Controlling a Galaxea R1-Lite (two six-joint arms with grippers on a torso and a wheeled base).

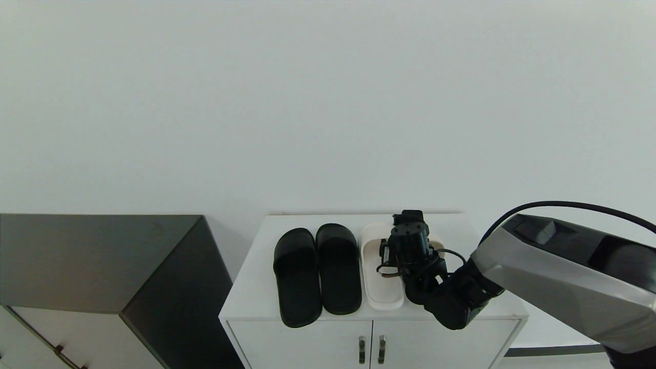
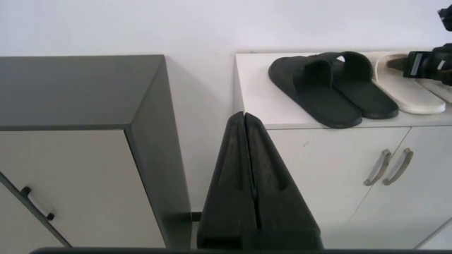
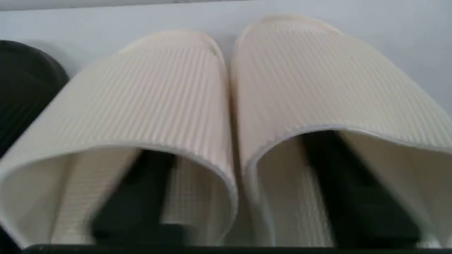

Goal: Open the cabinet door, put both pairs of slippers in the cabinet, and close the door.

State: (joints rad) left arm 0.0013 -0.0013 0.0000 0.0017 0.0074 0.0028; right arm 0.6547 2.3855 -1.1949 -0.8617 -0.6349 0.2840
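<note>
A pair of white slippers (image 3: 226, 113) lies on top of the white cabinet (image 1: 246, 287), with a pair of black slippers (image 1: 315, 274) just to its left. My right gripper (image 1: 408, 225) hangs over the white pair and is open. One of its fingers (image 3: 134, 197) sits under the strap of each slipper, with the straps' inner sides between them. Both cabinet doors are closed, their handles (image 1: 371, 349) side by side. My left gripper (image 2: 245, 123) is shut on nothing, low and left of the cabinet front, level with the cabinet top.
A grey cabinet (image 1: 102, 256) with a pale front and a dark handle (image 2: 39, 201) stands left of the white one, a narrow gap between them. A plain white wall runs behind both.
</note>
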